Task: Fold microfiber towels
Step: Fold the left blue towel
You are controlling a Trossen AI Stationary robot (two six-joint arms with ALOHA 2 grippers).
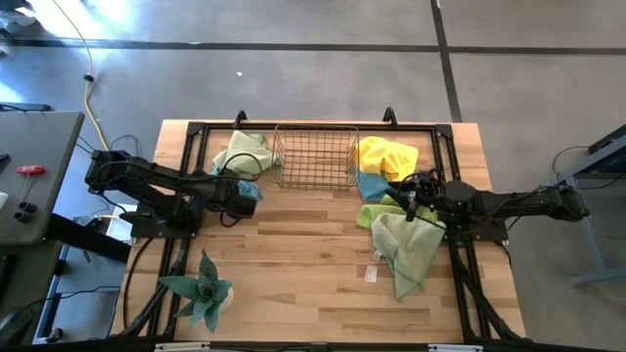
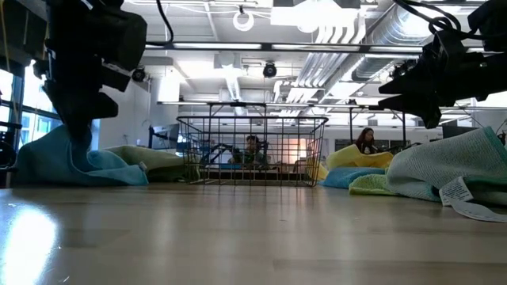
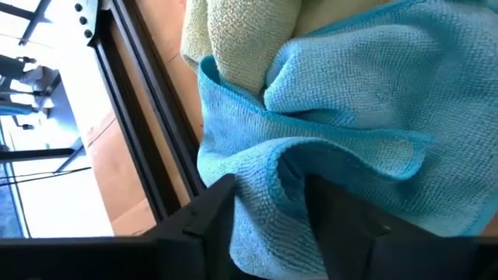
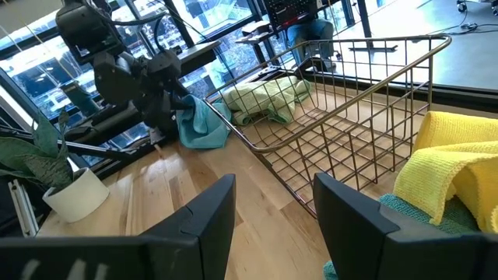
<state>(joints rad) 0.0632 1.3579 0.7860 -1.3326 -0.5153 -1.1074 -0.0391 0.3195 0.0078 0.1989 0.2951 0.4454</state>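
Six soft microfiber towels lie on the wooden desk (image 1: pixel 313 264), in two heaps either side of one copper wire basket (image 1: pixel 315 156). Left of the basket are two: a pale green towel (image 1: pixel 240 149) and a light blue towel (image 1: pixel 248 186) just below it. Right of the basket are four: a bright yellow towel (image 1: pixel 384 155), a second blue towel (image 1: pixel 372 186), a lime green towel (image 1: pixel 377 213) and a large pale green towel (image 1: pixel 408 249) whose long axis runs toward the desk's front edge, trailing a white label.

The left gripper (image 1: pixel 246 196) sits at the left blue towel. Its wrist view shows a fold of that cloth bunched between the two dark jaws, which stand part-way open around it (whether they pinch it yet I cannot tell). The right gripper (image 1: pixel 411 198) hovers over the right heap, jaws moderately apart and holding nothing; its wrist view looks across the basket to the left arm and one spiky green plant in a white pot (image 4: pixel 54 175). Only the low view shows two people seated beyond the desk.
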